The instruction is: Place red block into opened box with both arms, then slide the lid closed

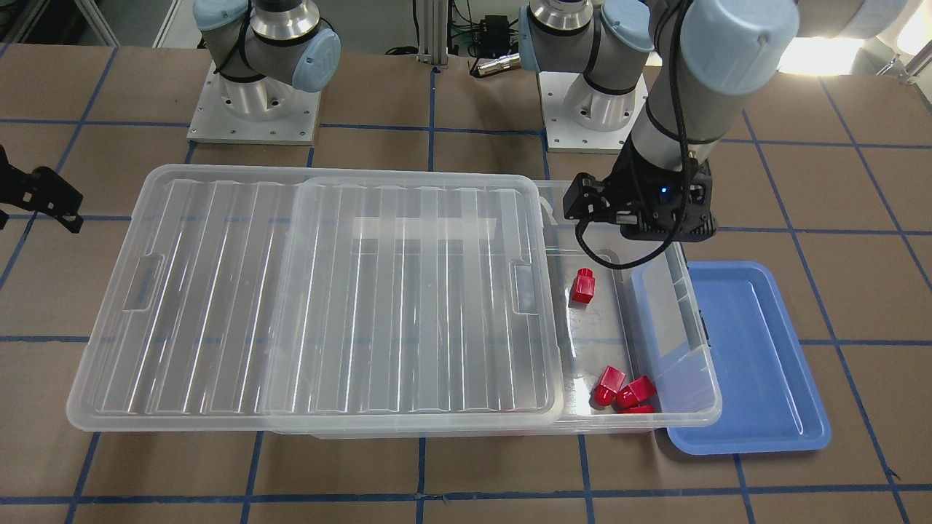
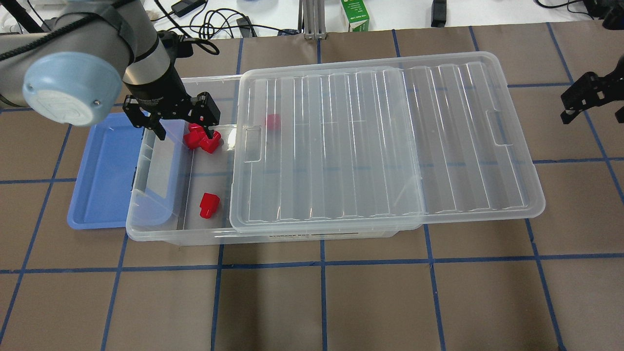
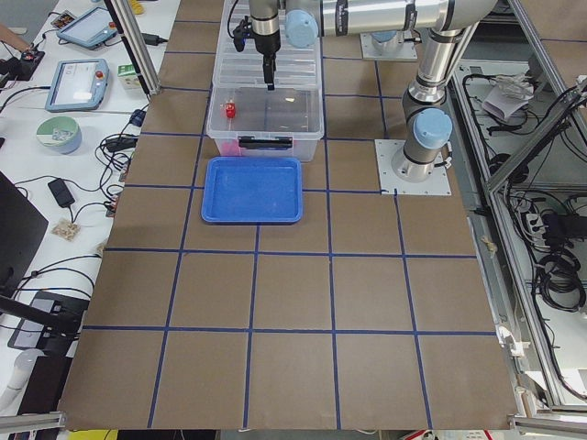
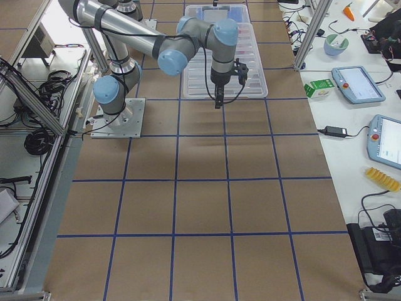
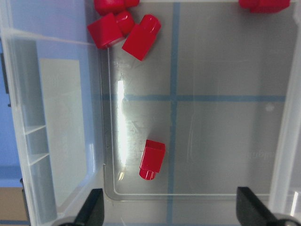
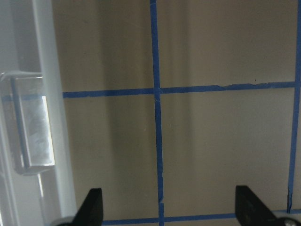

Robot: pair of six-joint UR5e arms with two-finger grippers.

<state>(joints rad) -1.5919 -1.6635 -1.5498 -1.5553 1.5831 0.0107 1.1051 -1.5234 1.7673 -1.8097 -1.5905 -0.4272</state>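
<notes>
Several red blocks lie inside the clear box (image 2: 161,237). One red block (image 5: 153,159) lies alone near a corner, and a cluster (image 5: 123,29) rests against the end wall. Another block (image 2: 273,122) shows through the lid. The ribbed lid (image 2: 380,141) sits shifted toward my right side, leaving the box's left end uncovered. My left gripper (image 5: 171,214) hangs open above that uncovered end, with nothing between its fingers. My right gripper (image 6: 171,212) is open over bare table, just beyond the lid's far short edge (image 6: 33,122).
A blue tray (image 2: 105,170) lies flat against the box's left end. The two arm bases (image 1: 255,102) stand behind the box. A green carton (image 2: 355,14) and cables sit past the table's far edge. Brown table with blue tape lines surrounds everything.
</notes>
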